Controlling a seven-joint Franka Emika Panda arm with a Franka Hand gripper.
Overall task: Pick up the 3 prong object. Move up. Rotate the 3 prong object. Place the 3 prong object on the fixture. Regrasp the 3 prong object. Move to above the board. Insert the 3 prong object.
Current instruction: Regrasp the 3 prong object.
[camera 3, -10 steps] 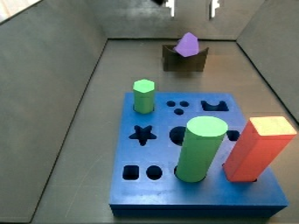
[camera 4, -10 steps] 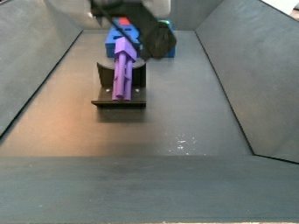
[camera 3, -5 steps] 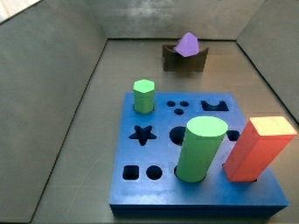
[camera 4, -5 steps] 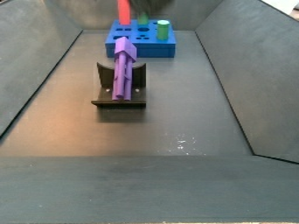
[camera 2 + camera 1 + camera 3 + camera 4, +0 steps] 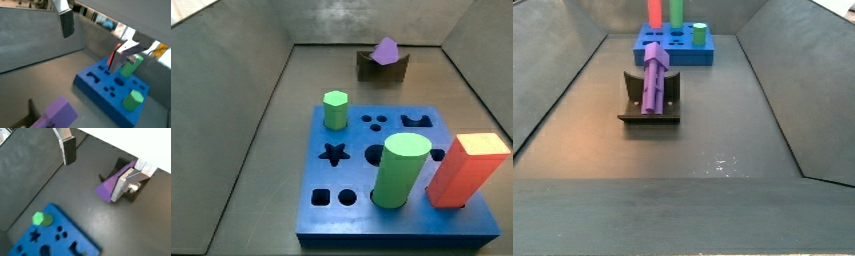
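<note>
3 prong object [image 5: 655,80] lies in fixture [image 5: 649,112] notch, far from board [image 5: 398,180]. Pincer [image 5: 100,158] released, empty, high above, outside both side views. Step: regrasp. Next: descend, straddle peg, clamp.

gripper [image 5: 100,165]: out of both side views; we see only its fingers in both wrist views, empty
3 prong object [image 5: 57,114]: cut off by frame edge
fixture [image 5: 382,68]: notch hidden by peg
</note>
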